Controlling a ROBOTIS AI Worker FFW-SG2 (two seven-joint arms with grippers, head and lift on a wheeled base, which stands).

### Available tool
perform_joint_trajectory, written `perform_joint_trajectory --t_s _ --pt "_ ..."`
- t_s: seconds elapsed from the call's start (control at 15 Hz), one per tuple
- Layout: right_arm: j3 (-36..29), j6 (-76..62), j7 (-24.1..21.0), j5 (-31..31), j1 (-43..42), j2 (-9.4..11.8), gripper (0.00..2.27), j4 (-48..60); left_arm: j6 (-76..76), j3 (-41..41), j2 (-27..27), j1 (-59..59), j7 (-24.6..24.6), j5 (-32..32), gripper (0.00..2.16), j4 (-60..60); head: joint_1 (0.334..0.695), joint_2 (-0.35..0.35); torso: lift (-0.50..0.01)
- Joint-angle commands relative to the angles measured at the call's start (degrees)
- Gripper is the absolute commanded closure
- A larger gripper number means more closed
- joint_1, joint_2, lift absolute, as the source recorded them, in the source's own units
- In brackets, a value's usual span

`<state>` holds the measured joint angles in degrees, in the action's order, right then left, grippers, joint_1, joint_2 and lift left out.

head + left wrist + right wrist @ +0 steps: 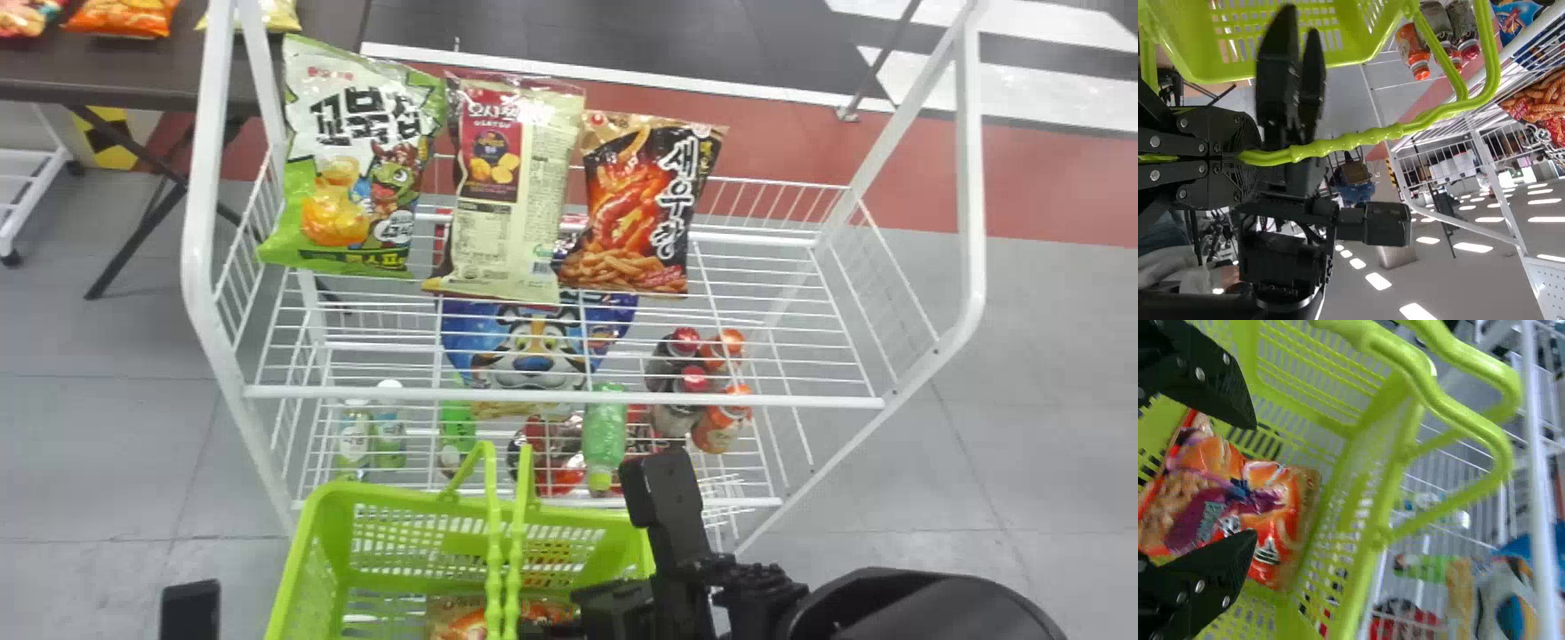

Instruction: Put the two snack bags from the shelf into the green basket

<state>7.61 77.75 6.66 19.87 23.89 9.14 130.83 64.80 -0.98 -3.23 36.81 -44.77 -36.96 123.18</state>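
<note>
Your right end effector (1253, 480) hangs wide open, empty, over a snack bag (1238, 500) in the green basket (307, 542); your left one (1245, 157) clamps the handle (1365, 137). Pulling out askew could snag that handle and tip everything. Three more bags (511, 187) rest on the far shelf (569, 397).

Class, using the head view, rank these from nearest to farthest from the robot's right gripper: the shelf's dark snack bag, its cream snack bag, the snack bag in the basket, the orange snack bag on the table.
1. Snack bag in the basket, beside the right gripper.
2. Dark snack bag and cream snack bag, side by side: too close to call.
3. Orange snack bag, far left.
</note>
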Motion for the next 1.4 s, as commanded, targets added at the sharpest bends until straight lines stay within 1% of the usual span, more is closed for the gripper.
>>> perform_joint_trajectory --t_s 0.0,0.13,0.2,0.27,0.33,0.53,0.6,0.73,0.93,1.07,1.2,1.33 --pt "-4.27 -0.62 -0.16 0.25 1.78 -0.08 0.06 5.23 -0.15 0.01 -0.02 -0.07 0.03 0.04 1.84 -0.04 0.695 -0.255 -0.012" --pt "-8.66 -2.55 -1.48 0.25 3.36 -0.26 0.06 11.2 -0.33 0.01 -0.02 -0.07 0.03 0.04 1.84 -0.04 0.695 -0.288 -0.012" --pt "-10.77 -4.66 -2.0 0.25 3.62 -0.35 0.06 12.79 -0.33 0.01 -0.02 -0.07 0.12 0.04 1.84 -0.04 0.695 -0.327 -0.012" --pt "-12.44 -6.95 -2.0 0.34 3.54 -0.52 0.06 13.4 -0.33 0.19 -0.02 -0.07 0.12 0.04 1.84 -0.04 0.695 -0.349 -0.012" --pt "-13.94 -10.29 -1.92 0.43 2.83 -0.52 0.06 13.4 -0.33 0.36 -0.02 -0.16 0.12 0.04 1.84 -0.04 0.695 -0.35 -0.012" --pt "-14.99 -23.82 0.19 -0.45 -0.86 -0.52 0.06 8.39 -0.68 0.89 -0.02 -0.16 0.12 0.57 1.84 -0.04 0.695 -0.35 -0.012" --pt "-15.08 -28.39 1.86 -1.15 -3.14 -0.26 0.06 5.14 -0.68 0.98 -0.02 -0.07 0.12 0.66 1.84 -0.04 0.695 -0.35 -0.012" --pt "-14.99 -30.68 2.04 -3.79 -7.54 0.44 0.06 0.57 -0.5 0.98 -0.02 0.1 0.03 0.75 1.84 -0.04 0.695 -0.35 -0.012" --pt "-12.97 -40.17 2.3 -6.34 -12.64 1.32 0.06 -7.87 -0.68 0.98 -0.11 0.37 0.21 1.27 1.84 -0.04 0.695 -0.35 -0.012" --pt "-11.04 -45.97 3.8 -6.52 -16.15 1.24 0.06 -15.08 -0.5 1.5 -0.02 0.37 0.47 2.33 1.84 -0.22 0.695 -0.35 -0.012" --pt "-8.14 -52.47 3.97 -7.48 -19.23 0.88 0.06 -21.93 -0.68 2.03 -0.02 0.37 0.91 2.94 1.84 -0.48 0.695 -0.35 -0.012" --pt "-5.24 -55.46 3.97 -8.54 -21.95 0.62 0.07 -27.47 -0.68 2.12 -0.02 0.37 0.91 3.12 1.84 -0.66 0.695 -0.35 -0.012"
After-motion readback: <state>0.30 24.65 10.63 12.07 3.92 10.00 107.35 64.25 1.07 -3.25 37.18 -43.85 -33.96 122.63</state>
